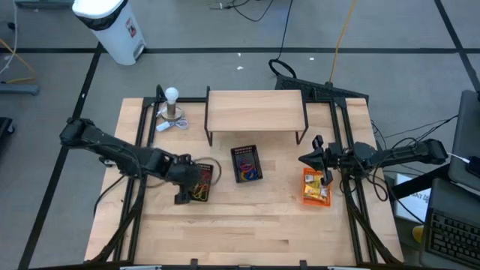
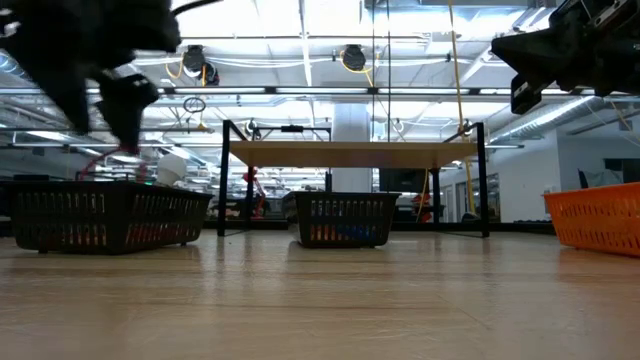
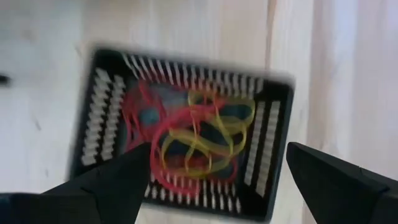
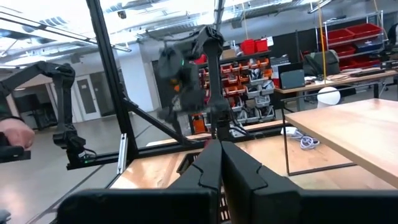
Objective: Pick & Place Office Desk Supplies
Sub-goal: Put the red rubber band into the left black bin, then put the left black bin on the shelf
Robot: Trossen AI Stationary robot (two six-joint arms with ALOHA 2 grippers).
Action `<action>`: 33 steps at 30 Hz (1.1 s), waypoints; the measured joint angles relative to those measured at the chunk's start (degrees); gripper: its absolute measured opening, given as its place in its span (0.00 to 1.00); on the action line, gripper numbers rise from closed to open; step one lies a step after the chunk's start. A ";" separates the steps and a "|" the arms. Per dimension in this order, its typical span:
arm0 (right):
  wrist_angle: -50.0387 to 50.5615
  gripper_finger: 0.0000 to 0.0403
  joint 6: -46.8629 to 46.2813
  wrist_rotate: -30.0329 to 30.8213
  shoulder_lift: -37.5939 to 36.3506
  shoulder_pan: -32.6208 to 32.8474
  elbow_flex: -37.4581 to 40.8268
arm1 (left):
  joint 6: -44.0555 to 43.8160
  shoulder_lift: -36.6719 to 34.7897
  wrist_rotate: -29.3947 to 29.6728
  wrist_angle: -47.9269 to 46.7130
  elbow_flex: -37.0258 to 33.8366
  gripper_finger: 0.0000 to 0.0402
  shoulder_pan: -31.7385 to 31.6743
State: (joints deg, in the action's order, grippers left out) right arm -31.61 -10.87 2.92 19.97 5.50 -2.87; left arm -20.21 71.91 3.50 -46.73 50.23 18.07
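1. Table [image 1: 247, 225]: wooden shelf [image 1: 255, 111] at the back, three baskets in a row in front of it. A black basket [image 1: 201, 181] on the left, a centre basket [image 1: 246, 163], an orange basket [image 1: 316, 187] on the right.
2. Left gripper [image 1: 187, 178] hangs over the left black basket, fingers [image 3: 106, 183] spread wide and holding nothing.
3. Right gripper [image 1: 319, 159] sits just behind the orange basket, fingers pressed together, nothing visible between them (waiting, by the look of it).
4. Rubber bands [image 3: 199, 134]: red and yellow loops tangled in the left black basket's floor, directly below the open left fingers. No clear long axis, just a loose heap.
5. Key relation: the bands lie straight down from the left gripper and between its fingers, well apart from the right gripper, so the left arm is far nearer; a straight descent looks like what the pick needs.
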 joint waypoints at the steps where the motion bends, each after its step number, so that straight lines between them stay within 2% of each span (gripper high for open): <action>1: -0.10 0.00 0.00 0.02 -0.02 0.00 0.00 | 0.02 0.90 0.23 -0.74 -0.06 0.93 0.41; 6: -0.34 0.00 -0.25 0.02 -0.02 0.00 0.00 | 0.34 3.18 4.47 -0.40 0.11 0.93 2.00; 13: -0.05 0.00 -0.32 0.21 0.00 1.82 0.00 | 0.52 3.84 6.66 -1.19 0.10 0.93 2.15; 18: 0.11 0.00 -0.24 0.28 0.00 3.31 0.00 | -0.09 3.83 6.20 -3.75 1.98 0.93 4.04; 24: 0.17 0.00 1.04 3.04 0.58 5.10 0.00 | -2.87 3.22 1.34 3.64 2.83 0.93 8.71; 28: 0.14 0.00 1.51 6.28 1.50 6.02 0.00 | -3.61 5.82 2.52 3.40 2.78 0.93 11.23; 33: 0.02 0.00 1.51 6.35 1.99 6.05 0.00 | -3.73 10.48 3.98 3.39 2.74 0.93 12.23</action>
State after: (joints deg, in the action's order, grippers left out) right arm -31.59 -9.37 9.27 21.96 11.55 -2.87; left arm -23.94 82.39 7.48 -43.34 52.97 30.29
